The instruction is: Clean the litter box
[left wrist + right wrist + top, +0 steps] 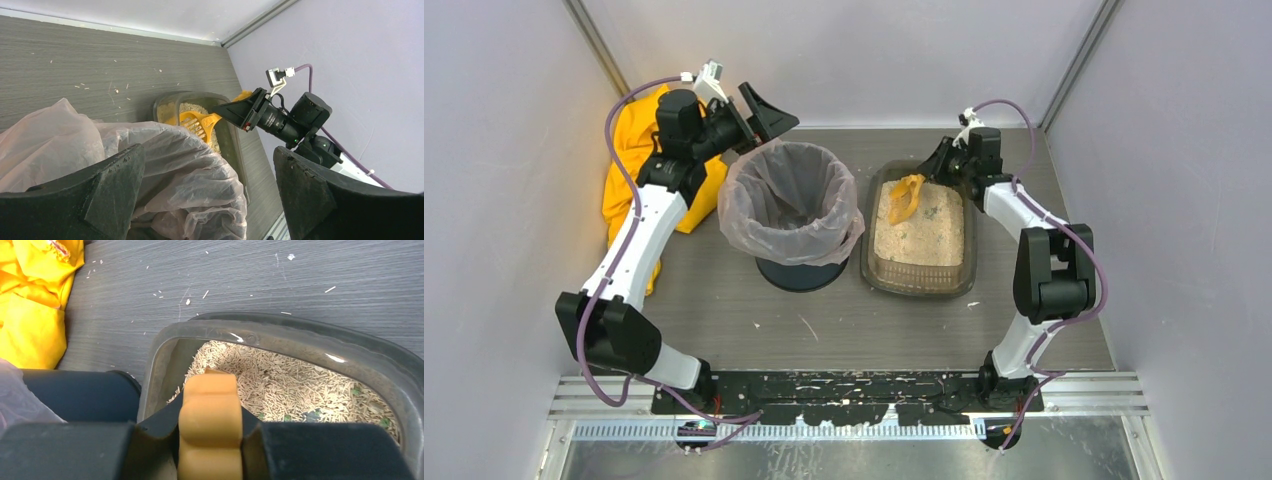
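Litter box (921, 289): on the table (724, 310), just beside the bin (802, 273), at its 3 o'clock.
Right gripper (936, 163): pinching the orange scoop (905, 197) by its handle, at the box's 12 o'clock rim.
Scoop head: over the litter, box's 11 o'clock corner.
Left gripper (754, 120): fingers spread, empty, above the bin's 11 o'clock rim.
Yellow cloth (629, 150): bin's 10 o'clock.

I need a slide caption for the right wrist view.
Right pincer shut on the orange scoop over the litter box.

The shallow brown-grey plastic litter box (921, 290) lies just right of the round bag-lined bin (736, 205), the orange slotted scoop (905, 198) at its far end.
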